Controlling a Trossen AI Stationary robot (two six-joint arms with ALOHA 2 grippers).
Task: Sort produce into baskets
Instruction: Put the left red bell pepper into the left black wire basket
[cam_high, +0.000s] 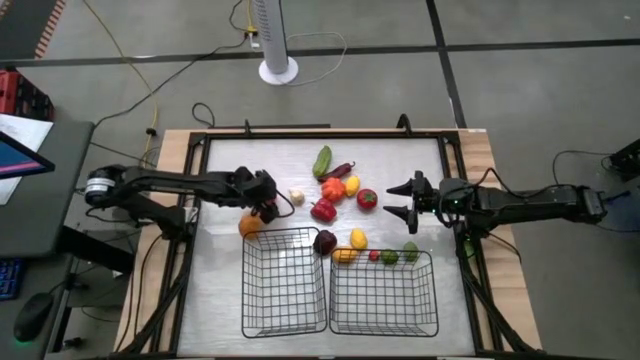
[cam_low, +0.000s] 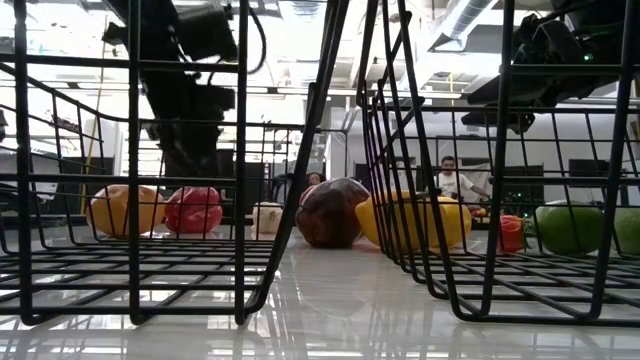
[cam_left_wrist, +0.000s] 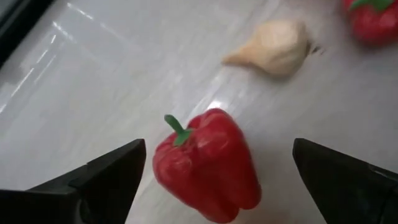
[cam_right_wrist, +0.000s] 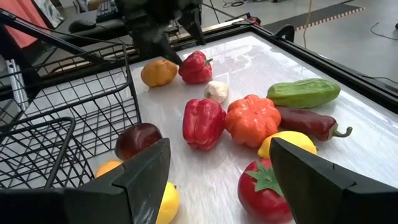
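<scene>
Left gripper (cam_high: 268, 204) hangs with jaws spread wide, straddling a small red pepper (cam_left_wrist: 208, 165) that lies on its side between the fingers, green stem up and toward one finger (cam_left_wrist: 102, 177). Not gripped (clear gap on both sides in the left wrist view).

To do the pick well, as I judge it: come down so the pads meet the pepper's fat middle, not the stem end, then close evenly; it is glossy and lumpy, so an off-centre pinch could squirt it out toward the garlic (cam_left_wrist: 273, 46) just beyond.

Everything else placed off that pepper:
- an orange-yellow piece (cam_high: 250, 226) sits just beside it, on the side toward the left basket (cam_high: 285, 320).
- left basket's far rim is near, past that orange piece; looks empty from above.
- a second red pepper (cam_high: 323, 209) lies farther toward table centre, with the main pile: green cucumber (cam_high: 322, 161), dark chili (cam_high: 340, 171), orange pumpkin-like piece (cam_high: 333, 189), tomato (cam_high: 367, 199).
- dark purple piece (cam_high: 325, 241) and a lemon (cam_high: 358, 238) rest near the gap between the baskets.
- right basket (cam_high: 385, 310) is well apart, with limes (cam_high: 410, 252) at its far rim (inside or outside the mesh, cannot tell).

Right gripper (cam_high: 408, 200) waits beyond the tomato, jaws parted, holding nothing.
</scene>
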